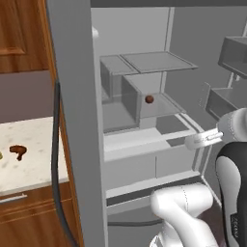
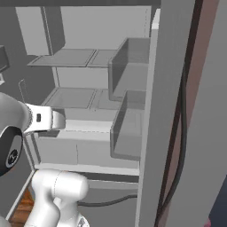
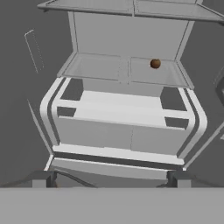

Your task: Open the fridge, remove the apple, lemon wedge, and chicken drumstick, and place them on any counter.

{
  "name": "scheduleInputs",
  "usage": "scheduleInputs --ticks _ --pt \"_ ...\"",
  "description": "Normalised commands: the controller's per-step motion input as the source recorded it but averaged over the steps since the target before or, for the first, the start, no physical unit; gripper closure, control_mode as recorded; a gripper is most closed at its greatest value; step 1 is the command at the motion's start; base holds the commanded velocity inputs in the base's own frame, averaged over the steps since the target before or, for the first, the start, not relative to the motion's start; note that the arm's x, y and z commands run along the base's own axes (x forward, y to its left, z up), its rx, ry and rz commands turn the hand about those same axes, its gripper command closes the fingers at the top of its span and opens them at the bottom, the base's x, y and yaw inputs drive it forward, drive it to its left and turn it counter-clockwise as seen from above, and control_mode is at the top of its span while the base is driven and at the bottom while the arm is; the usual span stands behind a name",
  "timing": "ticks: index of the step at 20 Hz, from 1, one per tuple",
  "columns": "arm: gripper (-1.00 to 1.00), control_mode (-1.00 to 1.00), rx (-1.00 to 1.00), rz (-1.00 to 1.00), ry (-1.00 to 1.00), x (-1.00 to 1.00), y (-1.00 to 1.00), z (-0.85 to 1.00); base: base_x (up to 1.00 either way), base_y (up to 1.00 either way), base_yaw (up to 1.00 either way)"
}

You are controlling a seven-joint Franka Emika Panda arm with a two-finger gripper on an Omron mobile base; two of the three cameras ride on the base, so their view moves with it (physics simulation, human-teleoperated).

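Hand view shows my two-finger dark-tipped gripper [image 3: 111, 178] spread wide and empty, aimed into the open tall grey fridge [image 3: 122, 113] because the small round reddish-brown apple [image 3: 155, 64] sits alone on the middle glass shelf, while the elongated brown chicken drumstick [image 1: 18, 151] lies on the cream speckled stone counter [image 1: 34, 164].

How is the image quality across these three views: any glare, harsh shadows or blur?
Left base view: flat, even rendered light, no glare; the apple reads clearly on its shelf. Right base view: dimmer grey fridge interior, soft shading. Hand view: mildly soft, no motion blur; apple small but distinct.
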Motion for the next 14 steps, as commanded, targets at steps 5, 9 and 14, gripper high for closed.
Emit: scheduleInputs --ticks 5,9,14 --pt "-1.0 1.0 0.0 0.0 0.0 0.0 0.0 0.0 0.62 -0.1 0.0" --pt "-1.0 1.0 0.0 0.0 0.0 0.0 0.0 0.0 0.61 0.0 0.0" --pt "-1.0 1.0 0.0 0.0 0.0 0.0 0.0 0.0 0.54 -0.11 0.0"
